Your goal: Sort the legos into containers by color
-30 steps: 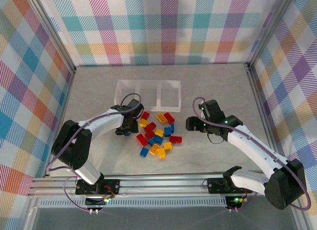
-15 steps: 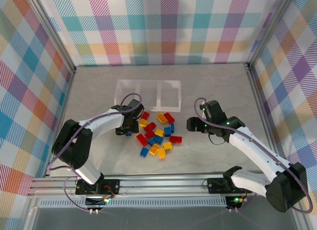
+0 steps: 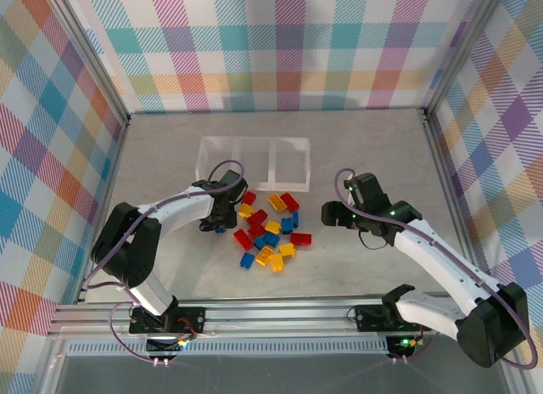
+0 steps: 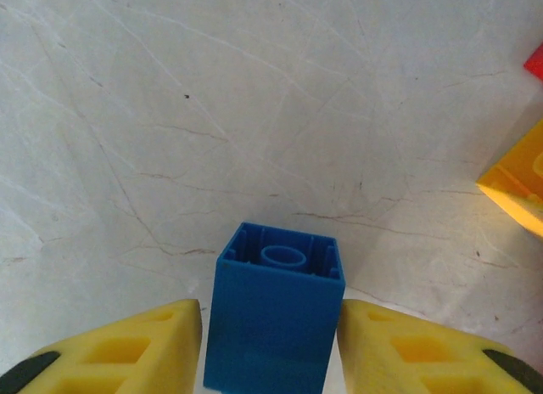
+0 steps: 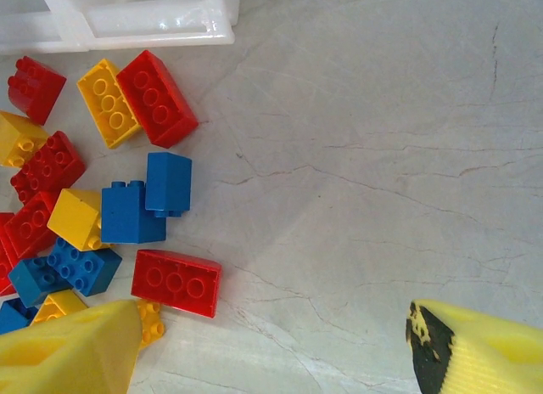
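On the tabletop (image 3: pixel 373 148), just in front of the clear tray (image 3: pixel 203 160), the bricks (image 3: pixel 271 231) lie in a loose pile of red, blue & yellow. The tray sits crosswise w/ 3 compartments in a row, its long side facing the arms. The pile's far bricks come close to the tray's front wall but stay outside it.

The left gripper (image 3: pixel 215 224) is down at the pile's left edge, its arm bent in from the left. On the wrist cam its yellow fingers (image 4: pixel 140 343) are closing in on both sides of a blue brick (image 4: pixel 276 305), but the jaws aren't clamped on it yet. The brick is turned so its hollow underside w/ the round tube faces toward the cam. Can't tell whether it rests on the table or is lifted. Off to one side, apart from it, are a yellow corner (image 4: pixel 519 186) & a red sliver (image 4: pixel 536 61) at the frame edge.

The right gripper (image 3: pixel 327 213) hovers right of the pile, pointed toward it. Its jaws are wide apart, w/ only bare tabletop btwn them. Its cam looks down on the pile's right side. A red brick (image 5: pixel 176 282) lies nearest one finger, and two blue ones (image 5: pixel 144 205) touch each other farther toward the tray. A red & yellow pair (image 5: pixel 158 98) lies side by side just short of the tray's corner.
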### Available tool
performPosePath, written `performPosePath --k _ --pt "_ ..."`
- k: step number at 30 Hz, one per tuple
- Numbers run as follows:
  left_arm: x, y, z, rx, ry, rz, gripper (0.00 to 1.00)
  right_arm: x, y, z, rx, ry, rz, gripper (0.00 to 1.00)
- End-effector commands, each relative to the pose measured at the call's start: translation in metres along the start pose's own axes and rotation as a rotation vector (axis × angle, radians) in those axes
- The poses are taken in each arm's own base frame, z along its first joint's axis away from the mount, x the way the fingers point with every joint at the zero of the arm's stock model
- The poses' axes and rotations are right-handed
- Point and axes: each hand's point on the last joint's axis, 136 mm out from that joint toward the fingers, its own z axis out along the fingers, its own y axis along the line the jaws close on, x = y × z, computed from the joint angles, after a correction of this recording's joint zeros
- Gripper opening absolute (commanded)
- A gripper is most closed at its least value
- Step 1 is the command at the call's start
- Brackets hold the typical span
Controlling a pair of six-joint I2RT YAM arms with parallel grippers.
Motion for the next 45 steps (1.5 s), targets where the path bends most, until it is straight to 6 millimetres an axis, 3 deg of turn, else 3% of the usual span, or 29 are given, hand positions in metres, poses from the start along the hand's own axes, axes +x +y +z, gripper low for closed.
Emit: performPosePath --k 1,5,8,16,20,26,30,34,40,41,43,45 --pt "0.001 -0.003 0.003 0.000 0.012 0.006 0.42 0.008 -0.004 -0.001 0.016 0.015 0.008 0.82" --pt "-0.003 -0.003 0.001 -0.003 0.002 0.007 0.30 0.007 -0.004 -0.002 0.015 0.013 0.007 0.82" --pt "-0.016 0.000 -0.012 -0.017 -0.034 0.010 0.23 0.007 -0.004 -0.001 0.018 0.015 0.004 0.82" --pt "-0.083 -0.002 -0.076 0.015 -0.208 -0.018 0.19 0.007 0.003 0.002 0.001 0.008 -0.019 0.81" --pt "-0.119 0.003 -0.092 0.041 -0.262 -0.056 0.19 0.008 0.007 0.005 -0.004 0.015 -0.034 0.81" --pt "-0.167 0.006 -0.090 0.115 -0.331 -0.104 0.19 0.017 0.026 0.012 -0.028 0.041 -0.076 0.79" --pt "-0.194 0.003 -0.070 0.118 -0.343 -0.107 0.19 0.026 0.042 0.016 -0.034 0.052 -0.115 0.79" --pt "-0.210 -0.001 -0.052 0.097 -0.336 -0.092 0.18 0.036 0.060 0.019 -0.058 0.083 -0.170 0.77" --pt "-0.219 0.011 -0.047 0.073 -0.352 -0.123 0.20 0.057 0.072 0.021 -0.025 0.129 -0.247 0.75" --pt "-0.220 0.012 -0.048 0.073 -0.355 -0.127 0.24 0.059 0.073 0.021 -0.027 0.133 -0.250 0.75" --pt "-0.219 0.015 -0.048 0.064 -0.354 -0.132 0.46 0.066 0.080 0.020 -0.045 0.142 -0.259 0.73" --pt "-0.216 0.015 -0.050 0.071 -0.346 -0.137 0.56 0.071 0.084 0.021 -0.048 0.151 -0.269 0.73"
